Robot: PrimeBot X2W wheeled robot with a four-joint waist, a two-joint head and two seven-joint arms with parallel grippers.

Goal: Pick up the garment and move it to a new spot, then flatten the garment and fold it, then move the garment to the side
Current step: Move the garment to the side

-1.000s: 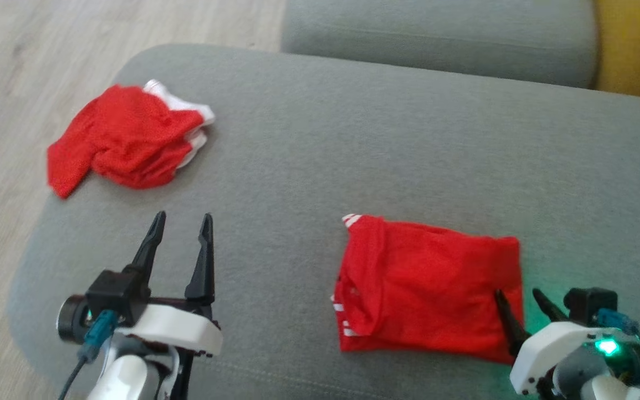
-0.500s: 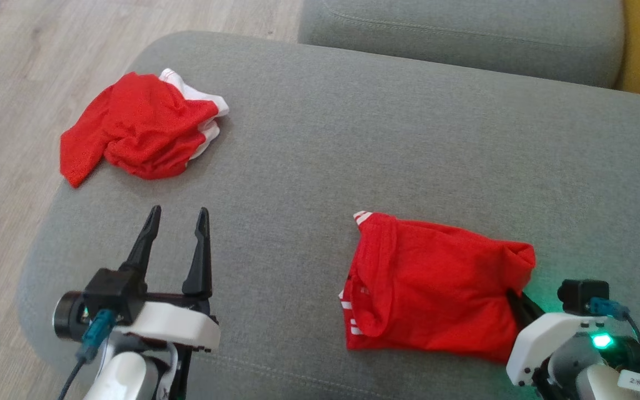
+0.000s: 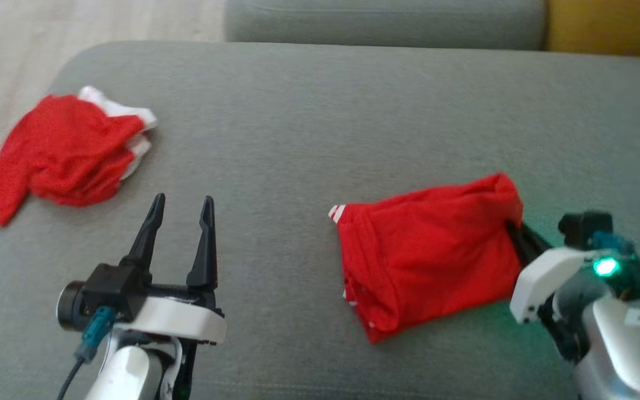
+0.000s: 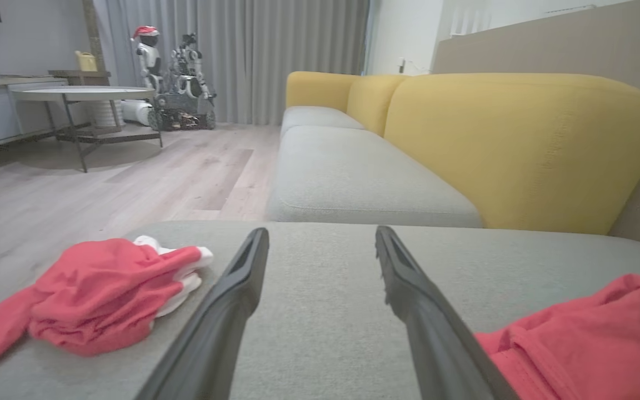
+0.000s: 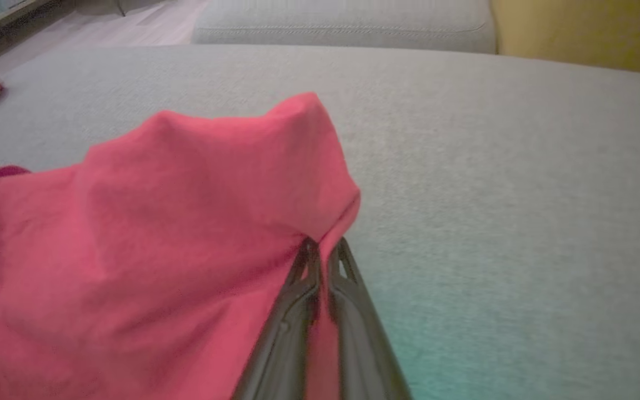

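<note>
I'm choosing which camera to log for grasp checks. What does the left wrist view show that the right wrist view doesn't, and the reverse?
Left wrist view adds: the left fingers standing open with nothing between them, a round table and other robots across the room. Right wrist view adds: the right fingers shut on a raised corner of the red garment. Shared: the grey cushion, the red garment, the crumpled red-and-white garment and the yellow backrest.
</note>
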